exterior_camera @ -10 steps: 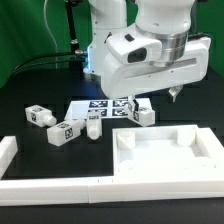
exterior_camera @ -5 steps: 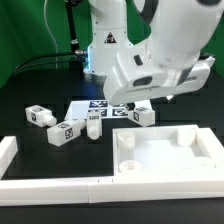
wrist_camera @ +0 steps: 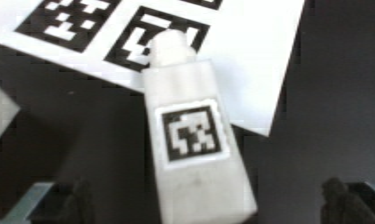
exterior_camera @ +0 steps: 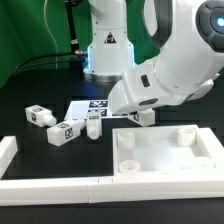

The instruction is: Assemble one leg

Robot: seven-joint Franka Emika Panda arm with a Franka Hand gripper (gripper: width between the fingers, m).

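A leg [wrist_camera: 187, 120], a small white square post with a black-and-white tag on its face, lies on the dark table. One end rests on the marker board [wrist_camera: 255, 80]. My gripper [wrist_camera: 202, 203] is open. Its two dark fingertips [wrist_camera: 52, 204] stand on either side of the leg's near end, apart from its sides. In the exterior view my tilted hand [exterior_camera: 150, 88] hangs low over this leg [exterior_camera: 146, 116] and hides most of it. Three more legs lie on the exterior view's left: one [exterior_camera: 38, 115], another [exterior_camera: 62, 131] and a third [exterior_camera: 93, 124].
The large flat white panel [exterior_camera: 165, 155] with round sockets lies at the front on the exterior view's right. A low white rail [exterior_camera: 50, 185] runs along the front and up the left side. The marker board [exterior_camera: 92, 104] lies behind the legs. The robot base [exterior_camera: 105, 50] stands at the back.
My arm has tilted over and come down toward the leg beside the marker board. The hand has stayed at about the same place across the exterior view. The legs and panel have not moved.
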